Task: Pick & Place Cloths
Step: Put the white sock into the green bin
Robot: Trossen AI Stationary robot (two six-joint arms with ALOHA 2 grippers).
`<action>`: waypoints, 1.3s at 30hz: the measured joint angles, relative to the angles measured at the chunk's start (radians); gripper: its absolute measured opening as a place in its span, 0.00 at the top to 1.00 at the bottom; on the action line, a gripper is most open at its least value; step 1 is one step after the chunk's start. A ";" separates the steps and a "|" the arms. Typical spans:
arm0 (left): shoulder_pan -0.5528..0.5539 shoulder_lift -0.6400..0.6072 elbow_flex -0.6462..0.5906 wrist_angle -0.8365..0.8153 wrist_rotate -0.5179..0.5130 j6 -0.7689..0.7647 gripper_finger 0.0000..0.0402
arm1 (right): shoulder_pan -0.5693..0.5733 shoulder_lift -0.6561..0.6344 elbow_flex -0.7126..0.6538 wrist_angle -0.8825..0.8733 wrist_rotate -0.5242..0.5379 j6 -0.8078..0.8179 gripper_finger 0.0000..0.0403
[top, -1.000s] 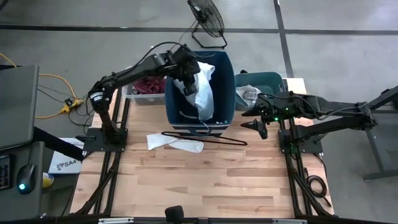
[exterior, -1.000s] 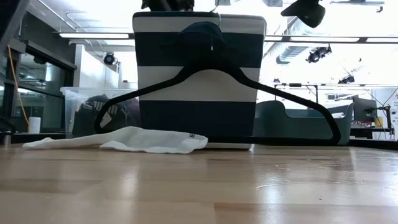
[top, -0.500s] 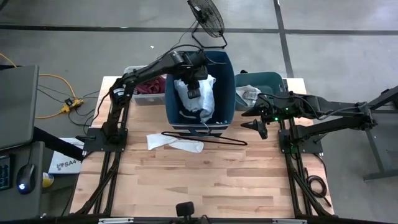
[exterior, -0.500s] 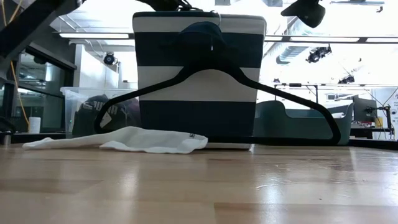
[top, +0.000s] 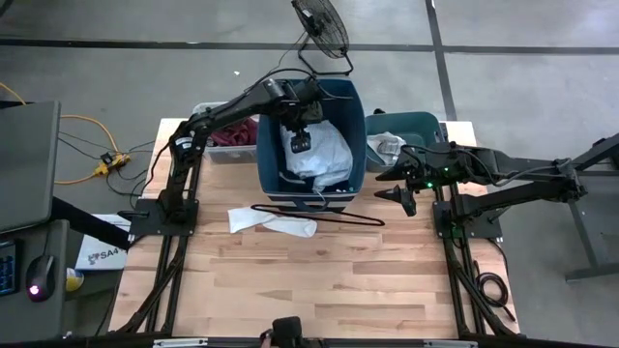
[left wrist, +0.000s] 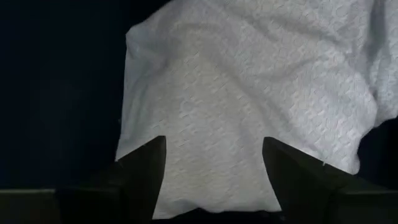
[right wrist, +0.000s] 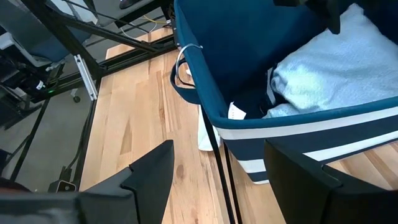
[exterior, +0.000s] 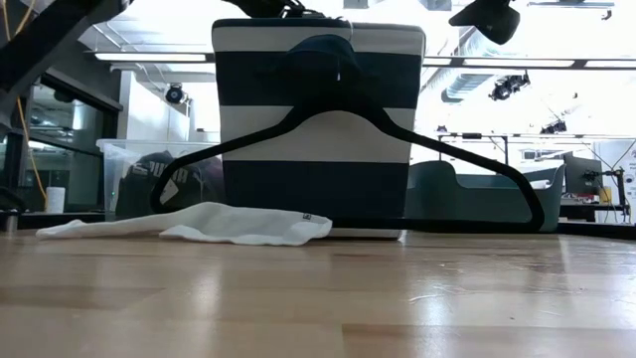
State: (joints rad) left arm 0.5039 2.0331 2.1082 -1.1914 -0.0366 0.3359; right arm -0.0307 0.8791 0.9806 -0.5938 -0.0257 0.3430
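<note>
Far left on the tabletop (top: 319,280): clear plastic bin (top: 218,147) at the back edge, holding a maroon cloth (top: 232,133). In the low view a dark garment with white lettering (exterior: 169,177) shows through the bin's wall.

Left arm reaches from its base over the navy bin with white stripes (top: 356,145). Left pincer (top: 300,135) hangs inside the bin's mouth, directly above a pale blue-grey cloth (top: 324,155). Left wrist view: fingers (left wrist: 140,171) spread apart, nothing between them; the cloth (left wrist: 249,93) lies loose below, against the bin's dark interior. Pincer open, not gripping.

In front of the navy bin: white cloth (top: 271,220) lying flat on the tabletop, just beside the bin's front wall. Black wire hanger (top: 319,215) leans against that wall, its bar on the tabletop, its hook up on the bin front. Low view confirms: white cloth (exterior: 199,223) left of centre, hanger (exterior: 348,149) across the striped front.

Right of the navy bin: teal bin (top: 416,126) with a light cloth (top: 385,147) at its near-left corner.

Right arm waits beside the teal bin; right pincer (top: 398,196) over the right part of the tabletop. Right wrist view: fingers (right wrist: 149,171) apart, empty, facing the navy bin's side.
</note>
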 joint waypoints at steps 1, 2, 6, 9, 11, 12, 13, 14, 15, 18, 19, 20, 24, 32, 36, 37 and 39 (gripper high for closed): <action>-0.002 -0.009 0.000 0.000 -0.001 0.000 0.35 | 0.000 0.000 0.000 0.001 0.000 0.000 0.41; -0.003 -0.020 0.000 -0.004 0.001 0.000 0.34 | 0.000 0.000 0.000 0.000 0.000 0.000 0.41; -0.030 -0.075 0.000 -0.004 0.002 0.000 0.34 | 0.000 0.000 0.000 0.000 0.000 0.000 0.41; -0.063 -0.120 0.000 -0.010 0.001 -0.002 0.33 | 0.000 0.000 0.000 0.000 0.000 0.000 0.41; -0.091 -0.149 0.000 -0.018 0.003 -0.010 0.33 | 0.000 0.000 0.000 0.000 0.000 0.000 0.41; -0.103 -0.163 0.000 -0.019 0.004 -0.020 0.33 | 0.000 0.000 0.000 0.000 0.000 0.000 0.41; -0.114 -0.176 0.000 -0.024 0.004 -0.031 0.33 | 0.000 0.000 0.000 0.000 0.000 0.000 0.41; -0.126 -0.187 0.000 -0.033 0.005 -0.042 0.33 | 0.000 0.000 0.000 0.000 0.000 0.000 0.41; -0.138 -0.198 0.000 -0.043 0.005 -0.056 0.33 | 0.000 0.000 0.000 0.000 0.000 0.000 0.41; -0.170 -0.229 0.000 -0.080 0.005 -0.104 0.33 | 0.000 0.000 0.000 0.000 0.000 0.000 0.41; -0.181 -0.237 0.000 -0.095 0.004 -0.120 0.33 | 0.000 0.000 0.000 0.000 0.000 0.000 0.41; -0.192 -0.245 0.000 -0.109 0.004 -0.135 0.33 | 0.000 0.000 0.000 0.000 0.000 0.000 0.41; -0.219 -0.265 -0.001 -0.156 0.049 -0.191 0.33 | 0.000 0.000 0.000 0.000 0.000 0.000 0.41; -0.290 -0.280 -0.001 -0.298 0.065 -0.230 0.33 | 0.000 0.000 0.000 0.000 0.000 0.000 0.41; -0.351 -0.280 -0.002 -0.341 0.068 -0.271 0.33 | 0.000 0.000 0.000 0.000 0.000 0.000 0.41; -0.367 -0.280 -0.002 -0.344 0.064 -0.280 0.33 | 0.000 0.000 0.000 0.000 0.000 0.000 0.41; -0.399 -0.285 -0.002 -0.362 0.061 -0.301 0.33 | 0.000 0.000 0.000 0.000 0.000 0.000 0.41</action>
State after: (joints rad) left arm 0.1047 1.7484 2.1067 -1.5530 0.0240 0.0353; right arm -0.0310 0.8787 0.9806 -0.5938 -0.0257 0.3428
